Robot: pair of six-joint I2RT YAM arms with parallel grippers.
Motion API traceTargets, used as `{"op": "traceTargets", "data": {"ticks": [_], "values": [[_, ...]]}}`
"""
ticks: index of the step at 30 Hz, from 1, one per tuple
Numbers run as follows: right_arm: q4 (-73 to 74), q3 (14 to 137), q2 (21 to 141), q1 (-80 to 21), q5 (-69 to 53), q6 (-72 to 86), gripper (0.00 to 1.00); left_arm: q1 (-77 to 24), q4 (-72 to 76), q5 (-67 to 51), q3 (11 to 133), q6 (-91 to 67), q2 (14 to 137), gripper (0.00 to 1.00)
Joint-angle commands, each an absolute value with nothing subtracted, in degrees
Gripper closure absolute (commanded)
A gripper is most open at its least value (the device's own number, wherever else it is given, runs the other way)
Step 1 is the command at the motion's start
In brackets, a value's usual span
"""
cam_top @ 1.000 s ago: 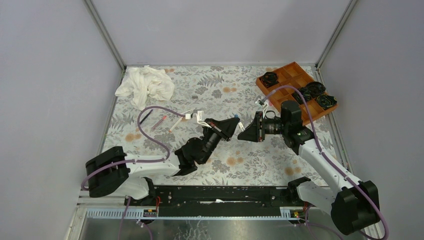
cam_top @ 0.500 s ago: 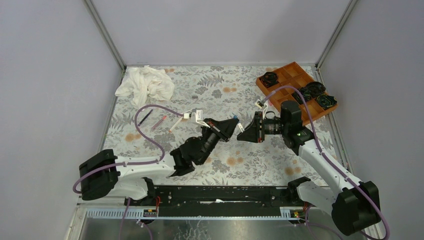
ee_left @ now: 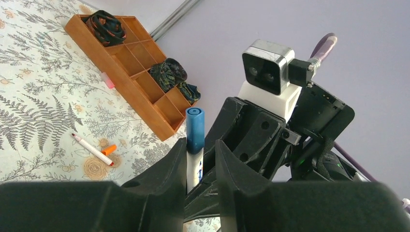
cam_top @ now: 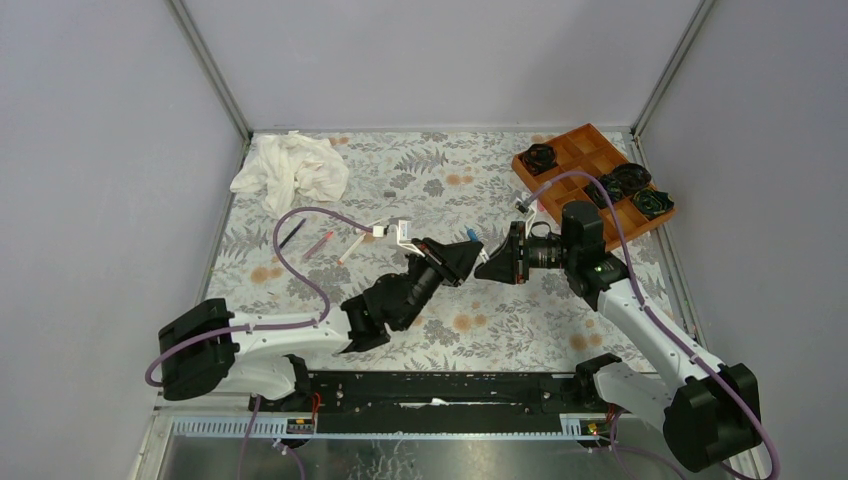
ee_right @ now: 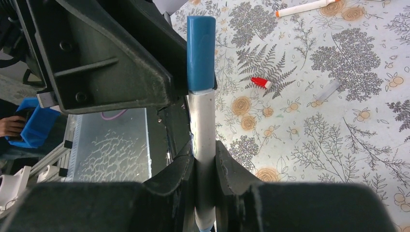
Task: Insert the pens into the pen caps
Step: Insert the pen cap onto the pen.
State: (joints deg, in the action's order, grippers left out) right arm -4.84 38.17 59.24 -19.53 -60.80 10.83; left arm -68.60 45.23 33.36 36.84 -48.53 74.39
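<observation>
left arm (cam_top: 290, 335): I see it low, reaching up-right toward table centre | left gripper (ee_left: 200, 145): jaws slightly apart, gap along one side of the pen (ee_right: 203, 121) | right arm (cam_top: 640, 310): elbow bent, wrist pointing left | right gripper (ee_right: 205, 150): jaws clamped on the pen barrel | both grippers nose to nose

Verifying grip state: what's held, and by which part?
Right gripper clamps the blue-capped pen by its white barrel; left gripper sits loose around it, not gripping.
</observation>
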Motion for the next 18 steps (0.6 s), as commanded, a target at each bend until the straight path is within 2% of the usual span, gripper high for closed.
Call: {"op": "traceTargets", "data": {"ticks": [1, 5, 10, 14, 18], "values": [[-7.6, 40.6, 59.2, -19.4, -55.5, 10.2, 1.00, -71.5, 43.7, 25.3, 38.2, -49.9, 73.7, 0.66], [-7.6, 40.6, 59.1, -19.3, -55.7, 10.0, 1.00, -71.5, 43.0, 24.8, 38.1, -50.1, 73.0, 0.57], [-7.9, 41.0, 58.8, -19.3, -57.4, 9.6, 1.00, -71.5, 38.1, 23.8, 36.5, -50.7, 69.0, 0.35], [-7.8, 41.7, 58.3, -19.3, -60.6, 8.9, 1.00, -71.5, 41.1, 23.0, 30.8, -48.3, 63.2, 0.17], [-6.9, 43.1, 57.9, -19.3, -64.0, 7.7, 1.00, -71.5, 39.1, 24.3, 29.3, -43.3, 56.7, 0.13]]}}
